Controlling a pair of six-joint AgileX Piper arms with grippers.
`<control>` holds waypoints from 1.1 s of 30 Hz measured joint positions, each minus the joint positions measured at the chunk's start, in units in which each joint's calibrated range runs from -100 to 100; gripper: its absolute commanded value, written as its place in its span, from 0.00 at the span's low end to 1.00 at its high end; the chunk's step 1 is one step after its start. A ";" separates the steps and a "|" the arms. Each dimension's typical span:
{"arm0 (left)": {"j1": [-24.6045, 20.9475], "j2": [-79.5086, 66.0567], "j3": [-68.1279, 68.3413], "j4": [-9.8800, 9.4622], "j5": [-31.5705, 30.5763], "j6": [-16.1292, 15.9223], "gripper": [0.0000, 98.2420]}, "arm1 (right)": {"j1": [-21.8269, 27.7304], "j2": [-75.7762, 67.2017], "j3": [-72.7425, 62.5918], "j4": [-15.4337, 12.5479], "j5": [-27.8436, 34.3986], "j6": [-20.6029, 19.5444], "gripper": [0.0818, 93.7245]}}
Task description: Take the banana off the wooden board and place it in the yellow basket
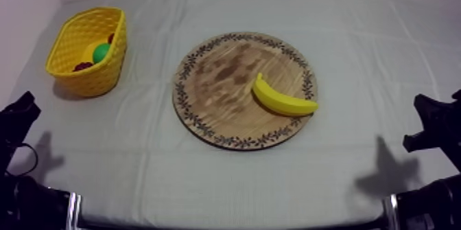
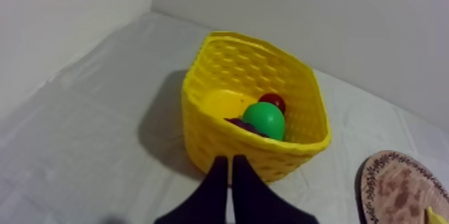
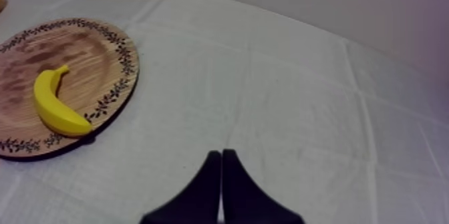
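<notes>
Two grippers, both raised above the near side of the tabletop [image 1: 357,40], one by the left edge, one by the right. The left gripper [image 2: 228,162] has its black fingers pressed together in a narrow wedge with nothing between them, pointing at the wall of the yellow woven plastic basket [image 2: 214,133]. The right gripper [image 3: 221,154] is the same: fingers together, empty, over bare grey-white cloth [image 3: 287,93], well apart from the board. The yellow toy banana [image 1: 281,99] lies flat on the round wooden board with a patterned rim [image 1: 219,75], on its right half, with one end close to the right rim and the stem end toward the board's middle. The board sits mid-tabletop. The basket stands upright near the far left corner, well apart from the board. Inside it are a green round toy fruit [image 2: 263,120], a small red fruit [image 2: 272,99] just behind it and a dark purple piece [image 2: 242,125] beside it; can't tell what the purple piece is. Nothing touches the banana.
</notes>
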 measured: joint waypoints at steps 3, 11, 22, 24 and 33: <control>0.00 0.00 0.00 0.00 0.00 0.00 0.00 | 0.00 0.00 0.00 0.00 0.00 0.00 0.00; 0.20 0.00 0.00 0.00 0.00 0.00 0.00 | 0.00 0.00 0.00 0.00 0.00 0.00 0.00; 6.37 -0.16 0.00 0.18 0.00 1.50 0.00 | 0.00 0.00 0.00 0.00 0.00 0.00 0.00; 8.41 -0.22 0.00 0.25 0.00 1.95 0.00 | 0.00 0.00 0.00 0.00 0.00 0.00 0.00; 17.84 -0.21 -0.19 0.89 0.82 -2.37 0.00 | 0.00 0.00 0.00 0.00 0.00 0.00 0.00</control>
